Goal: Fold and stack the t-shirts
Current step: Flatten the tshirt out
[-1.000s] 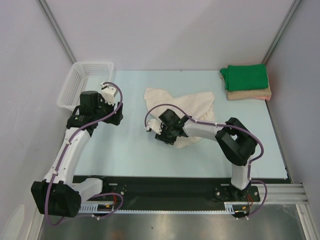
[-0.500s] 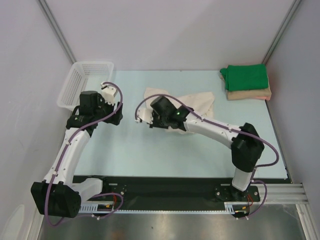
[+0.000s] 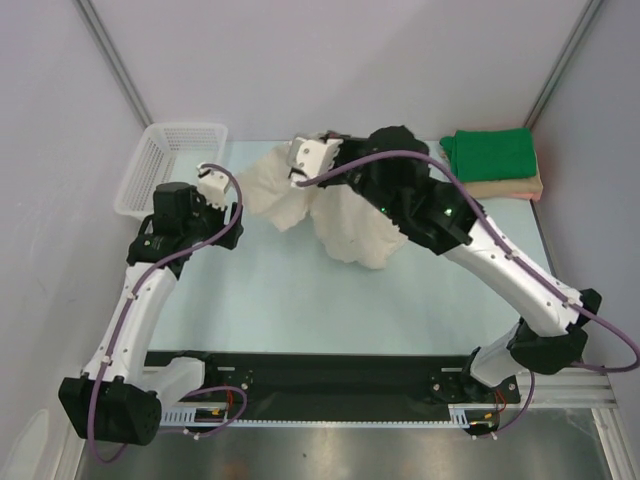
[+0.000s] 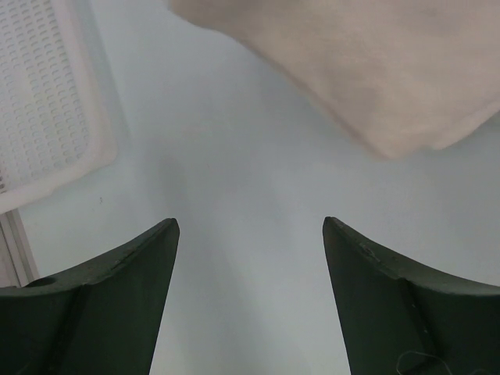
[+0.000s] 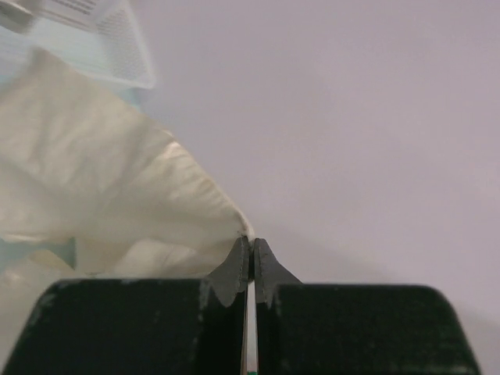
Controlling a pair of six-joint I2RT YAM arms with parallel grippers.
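Right gripper (image 5: 251,248): jaws pressed together on an edge of the cream-white t-shirt (image 3: 350,225). The gripper is held high over the far middle of the table (image 3: 260,300).
Cream-white t-shirt: hangs bunched from that pinch, draping down and toward the near side. Whether its lowest fold touches the table cannot be told.
Left gripper (image 4: 250,226): jaws spread wide with nothing between them. It hovers over bare table to the left of the hanging cloth, a corner of which shows at the top of the left wrist view.
Green t-shirt (image 3: 490,152): folded, lying on top of the peach-tan t-shirt (image 3: 500,187).
Peach-tan t-shirt: folded, at the bottom of the stack in the far right corner of the table, apart from the cream-white one.
Basket (image 3: 165,165): white lattice, at the far left corner, near the left gripper.
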